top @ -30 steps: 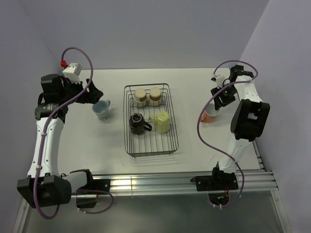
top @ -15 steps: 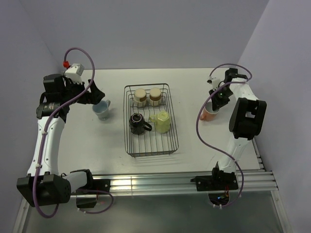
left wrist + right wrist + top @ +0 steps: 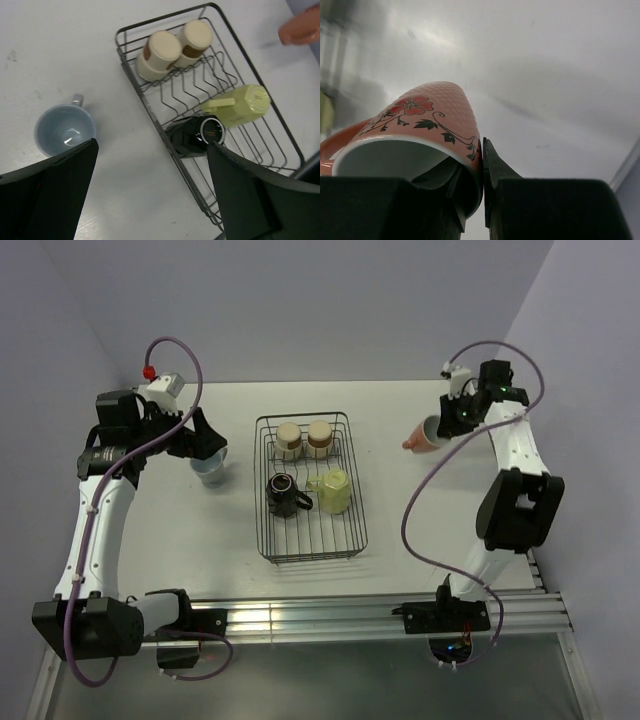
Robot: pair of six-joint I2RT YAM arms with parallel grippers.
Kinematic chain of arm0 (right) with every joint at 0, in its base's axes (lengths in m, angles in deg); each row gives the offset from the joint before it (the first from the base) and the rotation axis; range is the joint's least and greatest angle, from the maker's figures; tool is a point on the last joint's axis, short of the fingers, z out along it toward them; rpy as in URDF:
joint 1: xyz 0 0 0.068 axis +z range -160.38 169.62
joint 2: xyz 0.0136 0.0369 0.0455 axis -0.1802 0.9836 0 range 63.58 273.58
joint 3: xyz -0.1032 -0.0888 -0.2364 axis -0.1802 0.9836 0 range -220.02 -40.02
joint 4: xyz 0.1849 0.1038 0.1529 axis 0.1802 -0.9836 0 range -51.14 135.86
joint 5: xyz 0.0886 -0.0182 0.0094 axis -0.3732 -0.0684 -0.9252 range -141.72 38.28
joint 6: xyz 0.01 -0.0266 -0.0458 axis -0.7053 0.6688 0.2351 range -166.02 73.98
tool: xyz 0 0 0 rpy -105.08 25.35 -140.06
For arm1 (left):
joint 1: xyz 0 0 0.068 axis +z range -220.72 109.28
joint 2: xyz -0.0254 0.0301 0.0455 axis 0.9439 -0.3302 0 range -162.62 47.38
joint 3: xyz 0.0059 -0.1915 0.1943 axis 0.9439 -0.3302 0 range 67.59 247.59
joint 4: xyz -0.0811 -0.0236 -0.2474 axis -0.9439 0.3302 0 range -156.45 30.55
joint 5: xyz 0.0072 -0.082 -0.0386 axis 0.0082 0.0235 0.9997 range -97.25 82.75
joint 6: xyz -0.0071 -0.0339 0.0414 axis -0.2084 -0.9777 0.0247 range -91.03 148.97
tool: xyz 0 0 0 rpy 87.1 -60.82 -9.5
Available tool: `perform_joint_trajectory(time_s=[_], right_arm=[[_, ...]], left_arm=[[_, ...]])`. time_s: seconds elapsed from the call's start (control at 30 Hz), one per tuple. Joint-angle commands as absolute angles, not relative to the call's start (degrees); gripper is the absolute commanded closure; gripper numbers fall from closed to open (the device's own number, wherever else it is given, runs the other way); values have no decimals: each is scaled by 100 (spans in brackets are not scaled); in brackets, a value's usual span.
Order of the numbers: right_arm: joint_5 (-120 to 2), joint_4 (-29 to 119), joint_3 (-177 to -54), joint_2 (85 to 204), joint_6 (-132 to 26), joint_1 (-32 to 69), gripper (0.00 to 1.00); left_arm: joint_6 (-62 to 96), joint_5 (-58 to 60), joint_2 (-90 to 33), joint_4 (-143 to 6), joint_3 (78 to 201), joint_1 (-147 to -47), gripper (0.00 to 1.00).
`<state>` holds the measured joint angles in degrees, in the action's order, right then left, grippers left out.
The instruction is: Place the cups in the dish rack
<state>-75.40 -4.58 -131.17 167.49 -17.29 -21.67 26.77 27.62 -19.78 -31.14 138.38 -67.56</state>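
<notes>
Right gripper (image 3: 481,150) pinched salmon-pink mug (image 3: 420,117) by one rim wall, mug tilted, aloft well right of dish rack (image 3: 352,530). Thin grip could let it swing or slip and clip the rack wire. Left gripper (image 3: 212,445) spread wide over blue-grey cup (image 3: 65,132).

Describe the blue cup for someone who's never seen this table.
Find the black rack at centre. Just left of it, the blue cup stands upright on the table. It is the only cup neither racked nor held, unlike the pink mug.
</notes>
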Motion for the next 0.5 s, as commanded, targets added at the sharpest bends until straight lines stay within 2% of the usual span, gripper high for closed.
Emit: perform_joint_trajectory(time_s=[0.0,0.17,0.3,0.37,0.4,0.47], right_arm=[[-8607,1058,-13302,15228,-2693,-2041,100],[-8767,3015,-12530,13830,-3413,-1619,100],[-8214,4407,-11853,12872,-3547,-812,100],[-7792,5116,-11623,12494,-3477,-293,100],[-7652,5383,-11370,12371,-3477,-134,100],[-7247,6267,-10913,12063,-3459,277,100]], left_arm=[[2686,3642,-2125,-2946,14360,-6878,1],[2493,4617,-2240,-2892,14765,-7677,2],[1355,5118,-2214,-3576,14836,-8310,1],[686,5347,-2170,-4497,14723,-8574,2],[-136,5461,-2092,-4962,14470,-8644,2],[-923,5586,-1986,-6386,14065,-8855,3]])
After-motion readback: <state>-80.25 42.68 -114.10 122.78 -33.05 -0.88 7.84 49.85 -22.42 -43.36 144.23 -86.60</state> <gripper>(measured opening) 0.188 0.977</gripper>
